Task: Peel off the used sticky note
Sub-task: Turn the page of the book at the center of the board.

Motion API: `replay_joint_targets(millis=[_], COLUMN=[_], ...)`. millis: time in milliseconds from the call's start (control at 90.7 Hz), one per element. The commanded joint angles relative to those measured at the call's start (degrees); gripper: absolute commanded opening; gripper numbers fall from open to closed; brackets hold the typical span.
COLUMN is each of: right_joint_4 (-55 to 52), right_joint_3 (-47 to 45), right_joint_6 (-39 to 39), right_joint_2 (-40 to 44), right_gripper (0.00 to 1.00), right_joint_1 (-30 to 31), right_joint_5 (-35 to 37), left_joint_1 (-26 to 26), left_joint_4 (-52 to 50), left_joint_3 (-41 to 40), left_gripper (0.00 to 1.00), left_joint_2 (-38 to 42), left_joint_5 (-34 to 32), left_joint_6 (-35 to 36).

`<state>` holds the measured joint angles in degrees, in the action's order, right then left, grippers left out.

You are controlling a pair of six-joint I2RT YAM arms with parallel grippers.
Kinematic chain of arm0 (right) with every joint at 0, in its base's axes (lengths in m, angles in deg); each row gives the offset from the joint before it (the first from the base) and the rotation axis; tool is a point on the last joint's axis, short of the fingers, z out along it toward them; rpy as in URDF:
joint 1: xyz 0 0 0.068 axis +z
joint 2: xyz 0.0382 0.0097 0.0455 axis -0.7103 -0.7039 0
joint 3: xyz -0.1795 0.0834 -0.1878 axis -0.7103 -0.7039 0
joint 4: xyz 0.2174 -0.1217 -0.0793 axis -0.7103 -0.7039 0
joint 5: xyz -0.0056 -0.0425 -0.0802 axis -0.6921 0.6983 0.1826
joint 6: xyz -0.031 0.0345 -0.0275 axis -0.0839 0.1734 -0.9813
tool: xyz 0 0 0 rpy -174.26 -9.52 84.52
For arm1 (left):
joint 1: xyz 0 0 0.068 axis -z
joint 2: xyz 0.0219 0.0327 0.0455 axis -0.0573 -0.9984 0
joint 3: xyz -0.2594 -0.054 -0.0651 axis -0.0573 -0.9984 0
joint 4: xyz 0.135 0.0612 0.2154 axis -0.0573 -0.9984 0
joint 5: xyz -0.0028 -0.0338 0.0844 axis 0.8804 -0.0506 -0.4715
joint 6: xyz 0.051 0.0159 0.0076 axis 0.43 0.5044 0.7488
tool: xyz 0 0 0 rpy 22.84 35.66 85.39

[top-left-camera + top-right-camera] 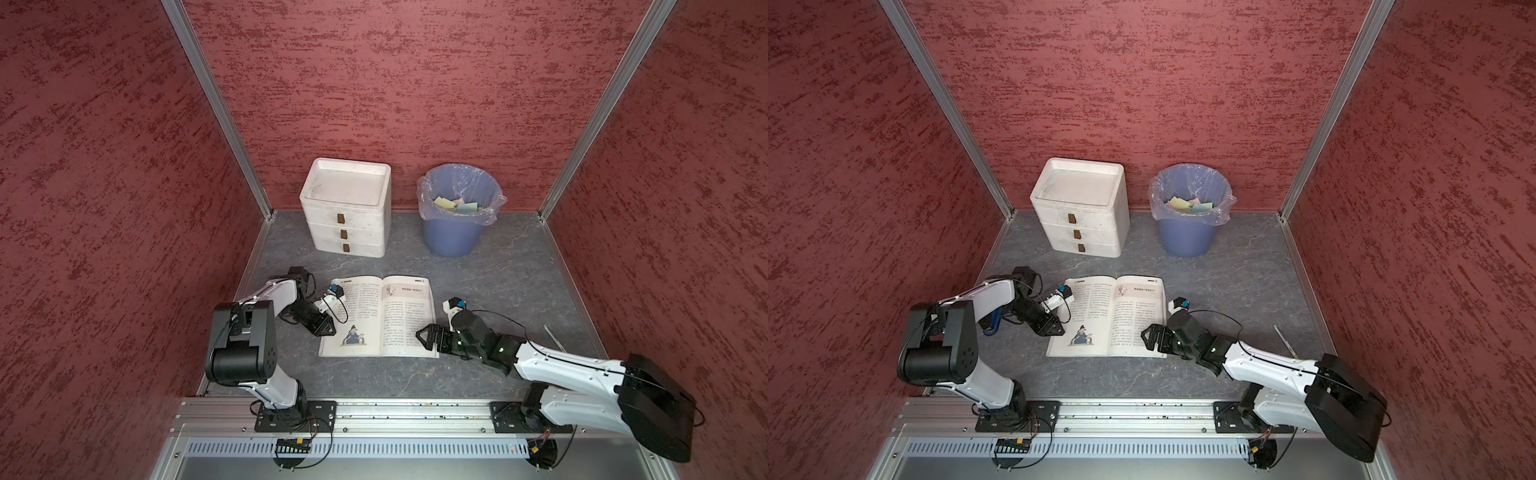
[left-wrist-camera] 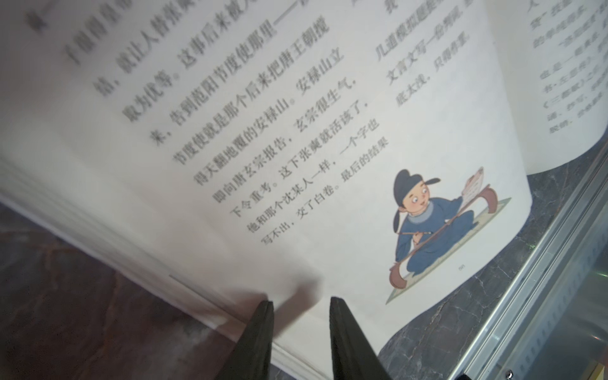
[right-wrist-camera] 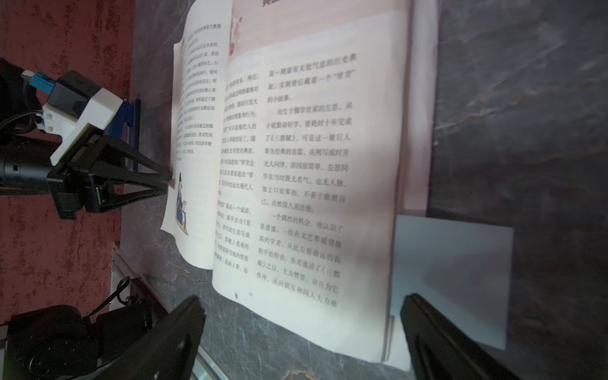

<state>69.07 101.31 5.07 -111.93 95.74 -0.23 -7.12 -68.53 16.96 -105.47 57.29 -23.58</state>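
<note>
The left gripper point(image 2: 301, 301), jaws slightly apart, is touching the book's point(image 1: 363, 305) left edge. The right gripper point(image 3: 301, 297), jaws spread wide, is hovering at the sticky note point(image 3: 460, 263), lower right.

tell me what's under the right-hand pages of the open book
A pale blue sticky note pokes out from under the book's outer edge, over the grey table. How far it runs beneath the pages, and which page it sticks to, is hidden.

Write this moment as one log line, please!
left gripper: open at left page of book | right gripper: wide open by sticky note | peel: not done
</note>
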Motion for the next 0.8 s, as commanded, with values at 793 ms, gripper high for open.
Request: replay_joint_targets(millis=[793], right_joint_4=[14.3], right_joint_3=[2.4], right_joint_6=[1.0], right_joint_2=[-10.5], right_gripper=[0.98], right_joint_1=[-1.9], right_joint_5=[-9.7], left_joint_1=[0.5], left_joint_4=[3.0], left_joint_3=[-0.6], left_gripper=[0.29], left_joint_2=[-2.4], left_joint_5=[-1.9], left_joint_6=[0.0])
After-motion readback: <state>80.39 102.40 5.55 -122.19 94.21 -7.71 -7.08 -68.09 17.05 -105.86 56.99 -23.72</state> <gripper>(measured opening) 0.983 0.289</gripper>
